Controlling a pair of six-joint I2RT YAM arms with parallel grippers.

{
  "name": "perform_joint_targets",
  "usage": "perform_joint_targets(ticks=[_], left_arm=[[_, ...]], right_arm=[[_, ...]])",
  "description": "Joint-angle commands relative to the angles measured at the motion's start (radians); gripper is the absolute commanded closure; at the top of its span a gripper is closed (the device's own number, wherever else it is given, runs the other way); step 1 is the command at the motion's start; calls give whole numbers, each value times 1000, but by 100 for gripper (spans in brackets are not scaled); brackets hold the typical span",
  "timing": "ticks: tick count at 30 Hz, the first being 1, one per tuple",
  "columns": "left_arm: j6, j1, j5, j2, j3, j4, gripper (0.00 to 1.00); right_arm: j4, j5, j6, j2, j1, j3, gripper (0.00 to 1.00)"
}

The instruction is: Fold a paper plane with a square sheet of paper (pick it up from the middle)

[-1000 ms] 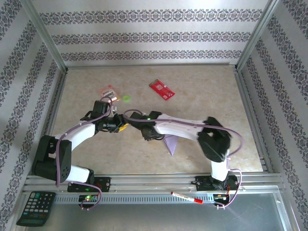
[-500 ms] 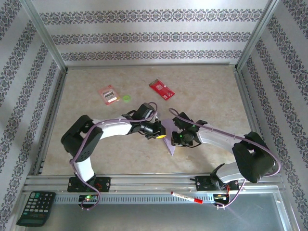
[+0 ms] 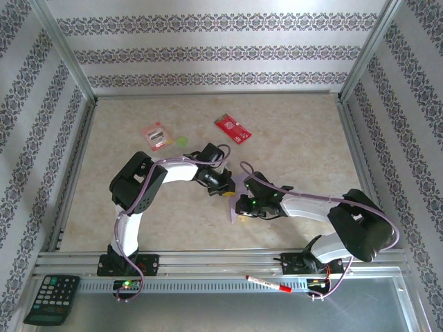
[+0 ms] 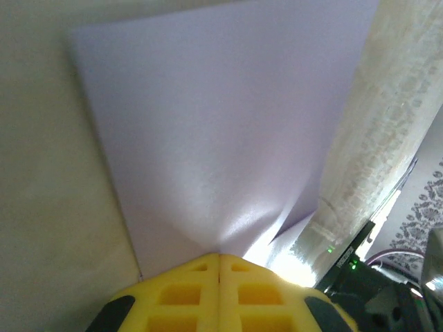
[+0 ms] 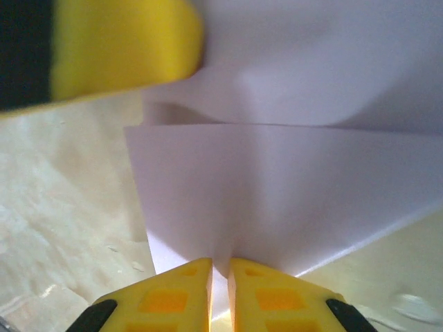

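The pale lilac square sheet of paper is folded into layers that taper to a point toward the near edge, and it sits mid-table between both arms. My left gripper meets it from the far left; in the left wrist view the yellow fingers are pressed together with the paper coming out from between the tips. My right gripper comes in from the right, and its tips pinch an edge of the folded paper. A yellow finger of the left gripper shows at that view's top left.
A red card and a pink-red packet lie at the back, with a small green disc between them. A calculator and a red marker rest by the front rail. Patterned walls enclose the table.
The left gripper has swung right to the paper and shut on it. The right arm has drawn back to the right and closed on the paper, which sits slightly further left.
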State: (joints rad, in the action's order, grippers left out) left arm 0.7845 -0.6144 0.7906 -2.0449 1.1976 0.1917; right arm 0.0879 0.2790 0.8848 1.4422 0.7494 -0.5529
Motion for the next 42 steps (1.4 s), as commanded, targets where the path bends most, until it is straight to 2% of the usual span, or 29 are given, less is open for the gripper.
perform_joint_targets(ticks=[1, 6, 11, 16, 20, 23, 27, 30, 42], left_arm=[[-136, 31, 28, -48, 43, 136, 93], [-190, 84, 22, -25, 61, 181, 89], [-185, 110, 25, 107, 26, 162, 84], [-102, 101, -18, 294, -138, 87, 82], [-29, 59, -31, 367, -242, 8, 84], [-26, 15, -23, 321, -226, 8, 91], [-53, 12, -33, 239, -169, 32, 96], [-84, 33, -62, 189, -138, 76, 100], [-84, 77, -5, 103, -220, -15, 100]], right_arm=[[-64, -21, 91, 57, 53, -31, 84], [-88, -11, 125, 87, 85, -87, 81], [-1, 29, 45, -27, 46, -87, 78], [193, 37, -83, -224, -105, -37, 71], [211, 67, -95, -312, -254, 10, 67], [185, 72, -91, -314, -283, 16, 66], [178, 87, -94, -267, -284, -10, 64], [161, 99, -86, -237, -283, -13, 56], [45, 186, -61, -60, -264, -91, 53]])
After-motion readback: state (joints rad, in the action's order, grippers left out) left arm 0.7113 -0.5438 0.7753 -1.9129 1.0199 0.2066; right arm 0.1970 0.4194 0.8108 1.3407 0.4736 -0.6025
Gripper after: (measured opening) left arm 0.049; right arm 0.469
